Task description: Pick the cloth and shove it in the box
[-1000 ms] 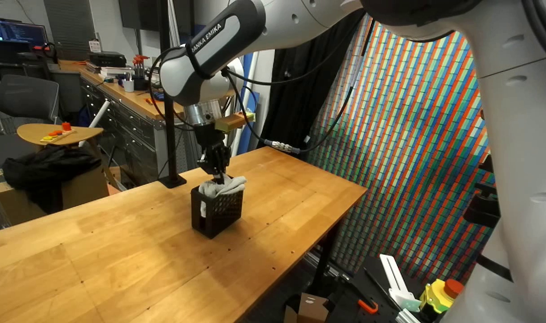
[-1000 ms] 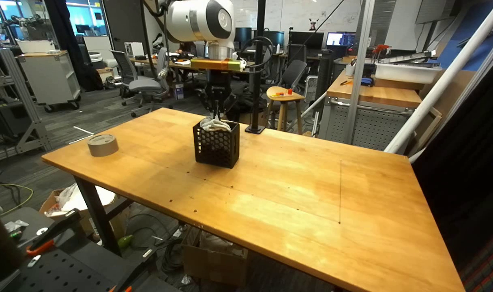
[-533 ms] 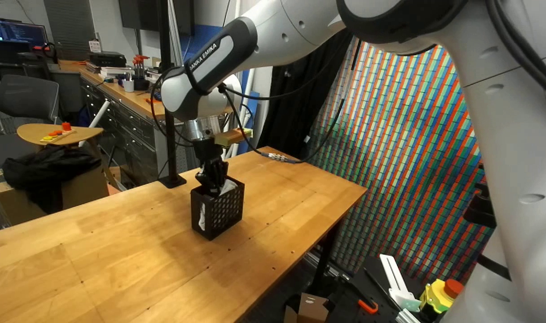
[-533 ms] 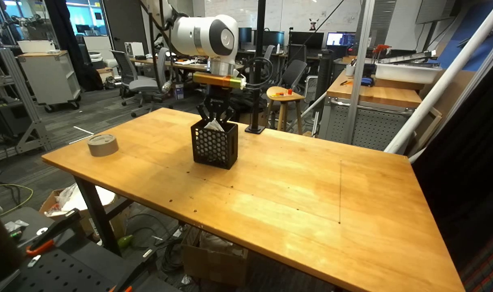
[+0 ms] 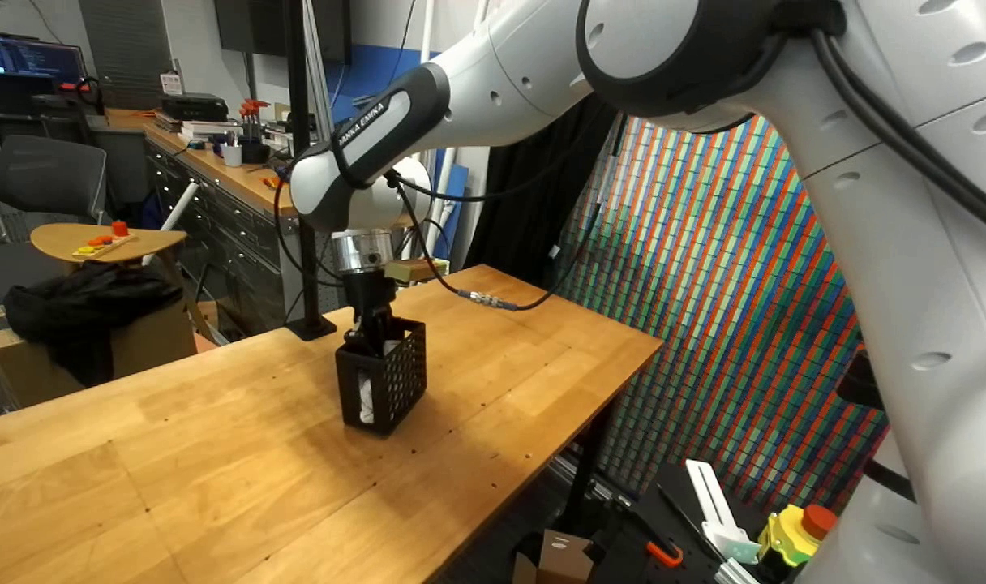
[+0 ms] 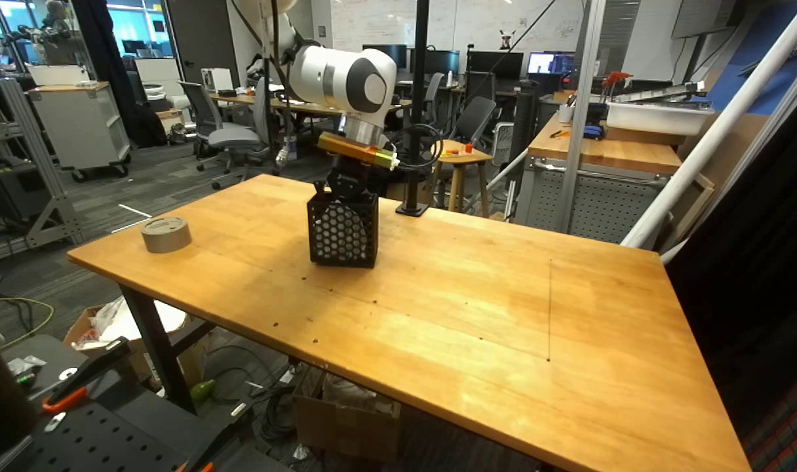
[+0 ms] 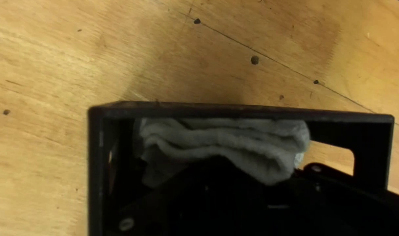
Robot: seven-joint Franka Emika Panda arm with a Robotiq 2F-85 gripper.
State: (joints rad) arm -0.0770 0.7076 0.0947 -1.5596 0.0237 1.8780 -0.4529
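- The cloth (image 7: 224, 136) is inside the box (image 7: 239, 110) — folded and bunched along the wall that crosses the middle of the wrist view. Pale patches of it show through holes in the box's sides in both exterior views.
- The box is black and stands on the bench (image 6: 503, 314), left of centre in both exterior views. Whether its base sits quite flat I cannot tell.
- The claw (image 5: 371, 331) reaches down into the box from above. Its fingertips are hidden — dark at the bottom of the wrist view — so I cannot tell whether it is spread, closed or gripping the cloth.
- The arm (image 5: 513, 73) comes in from the upper right in an exterior view.
- A post (image 5: 305, 203) stands on the bench near the box, up and left of it in an exterior view.
- The tape (image 6: 166, 235) lies well apart from the box, at the left in an exterior view.
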